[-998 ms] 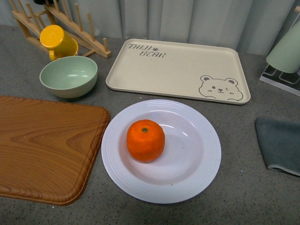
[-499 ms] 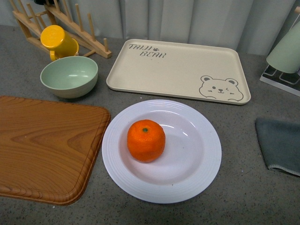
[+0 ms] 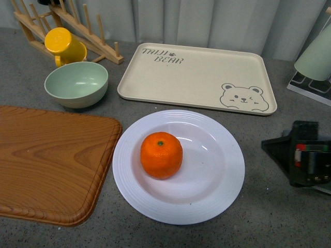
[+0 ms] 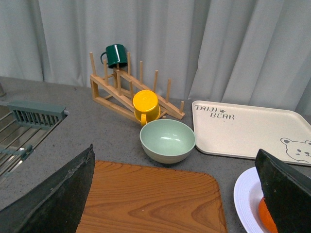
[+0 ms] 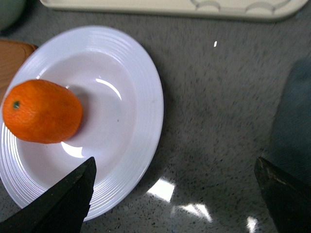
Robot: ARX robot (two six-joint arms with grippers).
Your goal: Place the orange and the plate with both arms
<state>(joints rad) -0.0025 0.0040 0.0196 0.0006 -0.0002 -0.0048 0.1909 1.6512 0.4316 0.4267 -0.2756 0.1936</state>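
- Clipping the plate [image 3: 227,191] rim could roll the orange [image 3: 161,155] off — right gripper [image 5: 174,161] gapes empty at the table's [image 3: 269,222] right edge.
- Left gripper [image 4: 175,150] — spread wide, empty too.

Bright, even light; sharp pictures, glare on the counter [image 5: 194,204].

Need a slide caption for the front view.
Orange on the white plate, right gripper beside the plate, bear tray behind.
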